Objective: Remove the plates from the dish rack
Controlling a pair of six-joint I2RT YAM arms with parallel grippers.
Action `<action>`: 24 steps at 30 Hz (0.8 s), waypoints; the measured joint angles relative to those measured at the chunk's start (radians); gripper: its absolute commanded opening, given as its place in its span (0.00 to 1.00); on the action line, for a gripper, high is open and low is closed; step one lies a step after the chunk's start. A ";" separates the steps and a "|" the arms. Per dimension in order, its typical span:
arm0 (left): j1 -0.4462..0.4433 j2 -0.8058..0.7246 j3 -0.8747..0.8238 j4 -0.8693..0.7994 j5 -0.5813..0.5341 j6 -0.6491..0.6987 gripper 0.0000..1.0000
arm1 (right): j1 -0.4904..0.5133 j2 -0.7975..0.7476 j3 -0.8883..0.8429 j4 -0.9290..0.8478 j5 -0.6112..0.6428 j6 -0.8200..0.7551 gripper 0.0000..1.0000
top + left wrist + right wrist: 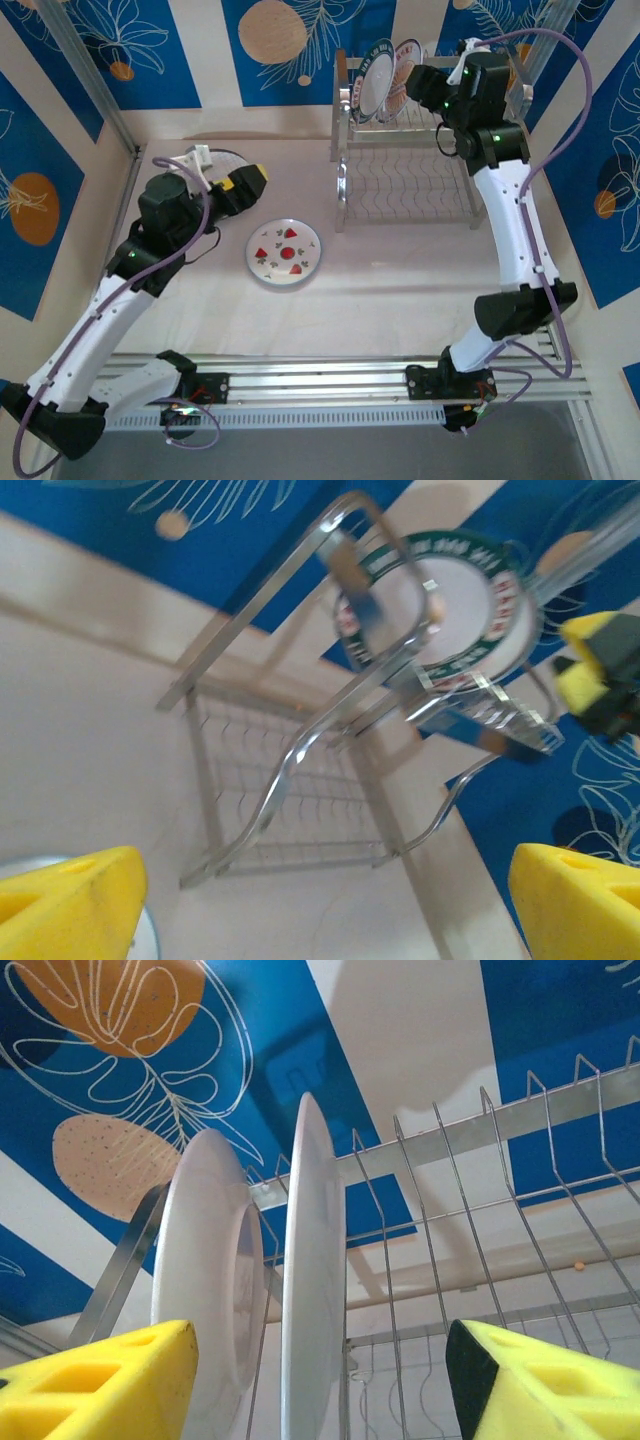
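The dish rack (400, 150) stands at the back right of the table, and its frame (300, 750) also shows in the left wrist view. Two plates stand upright in its upper shelf (375, 82) (405, 62); one has a dark green lettered rim (430, 610). In the right wrist view they appear edge-on, the left plate (205, 1270) and the right plate (313, 1280). My right gripper (320, 1390) (440, 85) is open at the rack, its yellow pads either side of the right plate and clear of it. A watermelon plate (284, 251) lies flat on the table. My left gripper (228, 168) (325, 910) is open and holds nothing.
The rim of a pale plate (148, 932) (222, 157) lies on the table under the left gripper. Blue patterned walls (110, 50) close in the back and sides. The rack's lower wavy shelf (405, 185) holds nothing. Aluminium rails (320, 380) run along the near edge.
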 measured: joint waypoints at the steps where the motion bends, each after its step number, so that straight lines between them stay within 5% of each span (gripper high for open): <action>1: -0.006 -0.004 0.019 0.009 -0.003 0.024 0.93 | -0.002 0.017 0.018 -0.002 -0.002 0.004 0.66; 12: -0.034 0.015 0.249 0.041 -0.034 0.212 0.94 | -0.008 0.140 0.138 -0.034 -0.028 0.043 0.53; 24: -0.048 0.043 0.288 0.018 -0.043 0.277 0.94 | -0.006 0.227 0.216 -0.080 -0.023 0.042 0.45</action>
